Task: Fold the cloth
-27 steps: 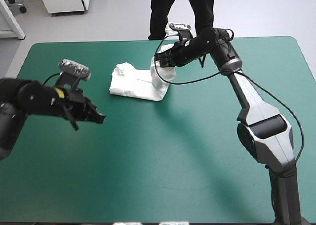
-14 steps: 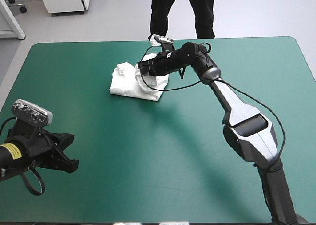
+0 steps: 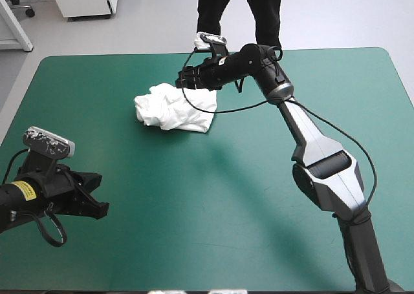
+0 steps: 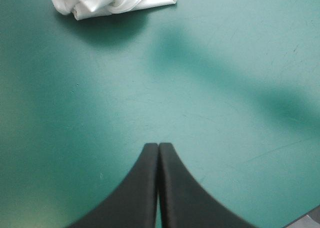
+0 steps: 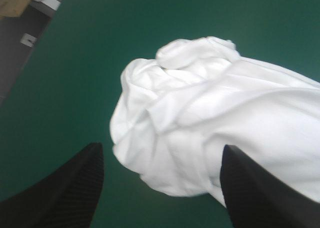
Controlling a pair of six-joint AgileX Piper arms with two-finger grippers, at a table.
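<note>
The right pincer (image 3: 182,81) is hanging wide open and empty over the rumpled T-shirt (image 3: 173,108) near the bench's (image 3: 194,210) far edge, the left pincer (image 4: 158,147) sitting closed well apart, so a stray brush may be risking unravelling it.

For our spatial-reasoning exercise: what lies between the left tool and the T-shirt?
Only bare teal-green cover, as the left wrist view shows ahead of the shut left tool, up to the T-shirt.
</note>
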